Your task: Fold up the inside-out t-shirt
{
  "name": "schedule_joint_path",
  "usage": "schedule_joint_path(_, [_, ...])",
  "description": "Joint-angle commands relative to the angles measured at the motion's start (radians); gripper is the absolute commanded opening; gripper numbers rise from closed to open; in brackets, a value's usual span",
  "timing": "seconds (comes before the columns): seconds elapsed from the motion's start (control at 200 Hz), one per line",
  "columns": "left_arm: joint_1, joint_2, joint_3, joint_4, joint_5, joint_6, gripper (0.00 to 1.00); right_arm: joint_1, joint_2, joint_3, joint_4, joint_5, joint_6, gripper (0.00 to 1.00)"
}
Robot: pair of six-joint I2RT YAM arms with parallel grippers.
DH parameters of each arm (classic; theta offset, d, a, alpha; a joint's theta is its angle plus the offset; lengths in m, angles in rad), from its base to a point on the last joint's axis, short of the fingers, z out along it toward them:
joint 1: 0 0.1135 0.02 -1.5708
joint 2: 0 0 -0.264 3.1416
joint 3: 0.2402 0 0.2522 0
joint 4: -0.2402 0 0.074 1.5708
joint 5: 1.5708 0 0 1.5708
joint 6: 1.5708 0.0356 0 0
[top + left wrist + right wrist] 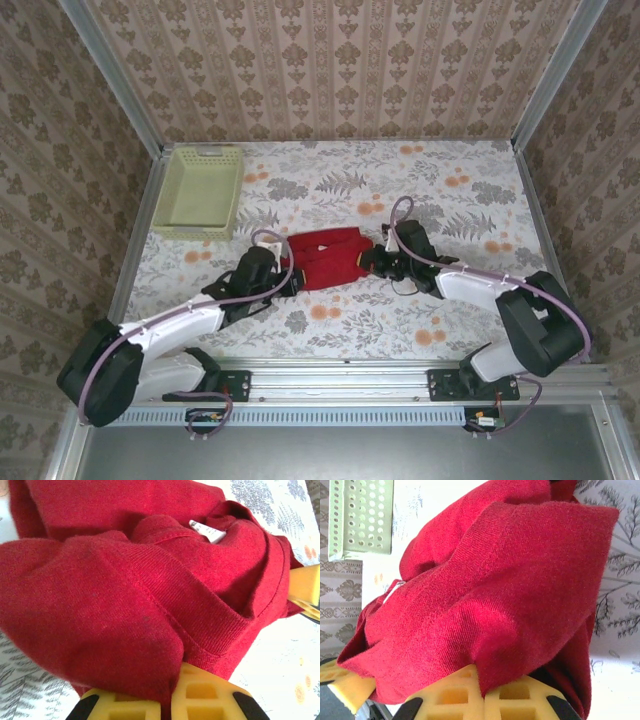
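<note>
From where I stand, the red t-shirt (325, 258) is partly folded in the middle of the flowered table (400, 330), held between the two arms. The left gripper (291, 274) is pinched tight on its left end. The right gripper (370, 262) is clamped on its right end. A pale green basket (197, 190) sits well apart at the far left.

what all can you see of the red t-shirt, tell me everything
The red t-shirt is soft, wrinkly knit cloth with no print, partly folded, with part of it held up off the floral table. A ribbed band and stitched seams show, and a small white label lies exposed. The left tool is shut on its left end, the right tool on its right end.
</note>
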Motion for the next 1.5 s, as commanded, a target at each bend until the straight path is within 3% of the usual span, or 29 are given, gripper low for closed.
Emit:
schedule_joint_path(0.0, [-0.010, -0.048, 0.006, -0.011, -0.085, -0.003, 0.00, 0.002, -0.033, -0.012, 0.003, 0.055, -0.038, 0.00])
schedule_joint_path(0.22, [-0.001, -0.069, 0.181, -0.134, -0.186, 0.168, 0.07, 0.004, -0.092, 0.097, -0.065, 0.117, -0.161, 0.00])
schedule_joint_path(0.455, [0.125, 0.076, 0.313, -0.102, -0.166, 0.218, 0.09, 0.004, -0.047, 0.238, -0.093, 0.200, -0.278, 0.00])
schedule_joint_path(0.765, [0.210, 0.365, 0.444, -0.083, -0.155, 0.217, 0.09, -0.004, 0.262, 0.431, -0.120, 0.249, -0.313, 0.00])
schedule_joint_path(0.99, [0.223, 0.510, 0.483, -0.117, -0.109, 0.189, 0.13, -0.007, 0.380, 0.480, -0.181, 0.283, -0.310, 0.00])
schedule_joint_path(1.105, [0.224, 0.515, 0.457, -0.111, -0.082, 0.167, 0.20, -0.007, 0.362, 0.452, -0.178, 0.284, -0.308, 0.00])
schedule_joint_path(1.23, [0.239, 0.484, 0.453, -0.148, -0.041, 0.147, 0.37, -0.009, 0.325, 0.448, -0.209, 0.267, -0.308, 0.00])
schedule_joint_path(1.365, [0.242, 0.382, 0.407, -0.176, -0.020, 0.120, 0.50, -0.011, 0.284, 0.437, -0.256, 0.242, -0.302, 0.12])
schedule_joint_path(1.495, [0.241, 0.291, 0.340, -0.198, -0.006, 0.087, 0.63, -0.029, 0.247, 0.383, -0.248, 0.188, -0.269, 0.42])
